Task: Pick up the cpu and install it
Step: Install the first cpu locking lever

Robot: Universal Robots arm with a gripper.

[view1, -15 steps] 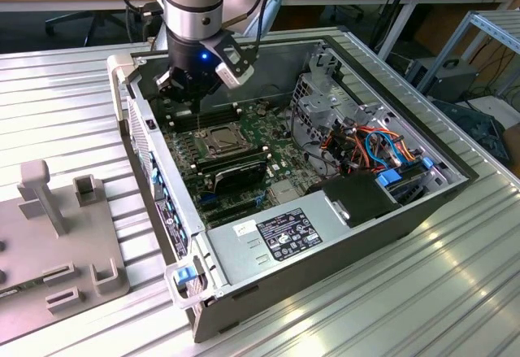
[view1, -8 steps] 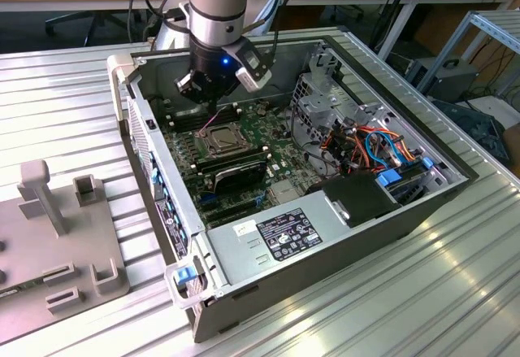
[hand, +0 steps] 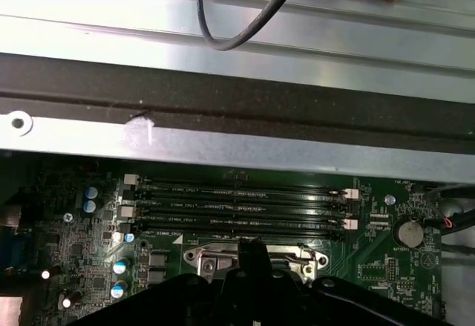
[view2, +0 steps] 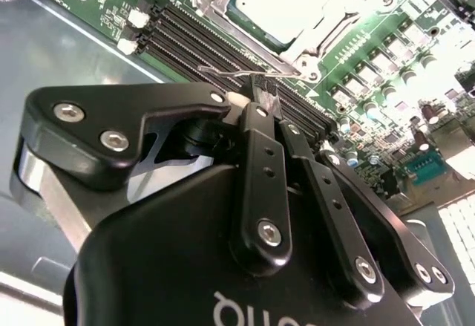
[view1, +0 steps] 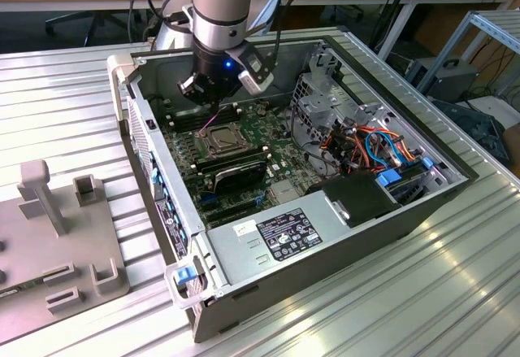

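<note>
Black gripper (view2: 261, 103) fingers sit pressed together at the socket lever, beside the cpu (view2: 286, 3) already lying in its socket (view1: 218, 137); latching the frame seemingly remains.

In the first wrist view, the gripper (hand: 252, 255) body hides most of the CPU socket (hand: 256, 255). In the second wrist view, the socket's top is cut off by the edge. Motherboard (view1: 244, 150) print is too small to read.
</note>
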